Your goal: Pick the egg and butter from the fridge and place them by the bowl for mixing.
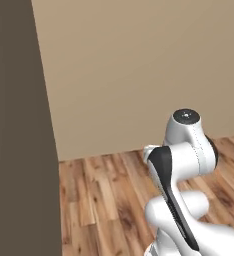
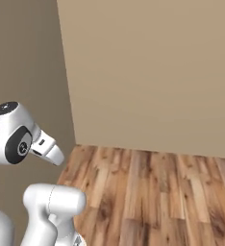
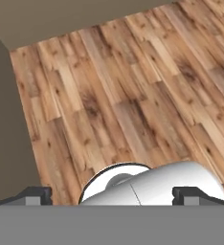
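The egg, the butter, the bowl and the fridge are out of view. In the hand view my gripper (image 3: pixel 114 196) is open, its two dark fingertips (image 3: pixel 37 195) standing wide apart with nothing between them. It looks down at the wooden floor (image 3: pixel 133 95). The arm is folded up close over its base, with the white joint (image 1: pixel 186 135) at mid-height on the right of the left base view and the same joint (image 2: pixel 13 132) at the left of the right base view.
A plain beige wall (image 1: pixel 139 70) stands ahead and meets a darker grey-brown upright surface (image 1: pixel 14 150) on the left in a corner. Wooden floor (image 2: pixel 157 192) stretches out ahead and to the right of the base.
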You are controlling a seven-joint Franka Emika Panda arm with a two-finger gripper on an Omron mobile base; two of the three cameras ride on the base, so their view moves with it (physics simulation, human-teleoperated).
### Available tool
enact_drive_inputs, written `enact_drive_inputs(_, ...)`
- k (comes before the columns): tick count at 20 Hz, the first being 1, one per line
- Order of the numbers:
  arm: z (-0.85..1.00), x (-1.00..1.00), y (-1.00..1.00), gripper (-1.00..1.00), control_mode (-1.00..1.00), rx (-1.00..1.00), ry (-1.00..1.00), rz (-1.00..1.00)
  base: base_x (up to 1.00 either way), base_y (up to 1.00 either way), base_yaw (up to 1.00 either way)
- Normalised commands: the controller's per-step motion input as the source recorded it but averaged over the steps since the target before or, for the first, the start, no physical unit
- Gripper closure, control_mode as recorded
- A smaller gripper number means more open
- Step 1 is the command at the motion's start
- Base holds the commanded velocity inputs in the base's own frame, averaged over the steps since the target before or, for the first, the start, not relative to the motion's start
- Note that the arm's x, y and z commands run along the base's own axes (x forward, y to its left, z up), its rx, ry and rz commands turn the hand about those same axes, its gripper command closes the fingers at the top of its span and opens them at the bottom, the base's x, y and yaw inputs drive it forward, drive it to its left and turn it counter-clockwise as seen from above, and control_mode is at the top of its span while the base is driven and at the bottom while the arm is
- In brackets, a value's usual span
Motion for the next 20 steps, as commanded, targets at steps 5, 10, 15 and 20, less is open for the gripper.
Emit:
enact_drive_inputs(5,0.0,0.0,0.0,-1.0,1.0,0.0,0.0,0.0,1.0,0.0,-0.4)
enact_drive_inputs(10,0.0,0.0,0.0,-1.0,1.0,0.0,0.0,0.0,0.97,0.0,-0.64)
enact_drive_inputs(15,0.0,0.0,0.0,-1.0,1.0,0.0,0.0,0.0,0.64,0.0,-0.84)
enact_drive_inputs(20,0.0,0.0,0.0,-1.0,1.0,0.0,0.0,0.0,0.76,0.0,-0.8)
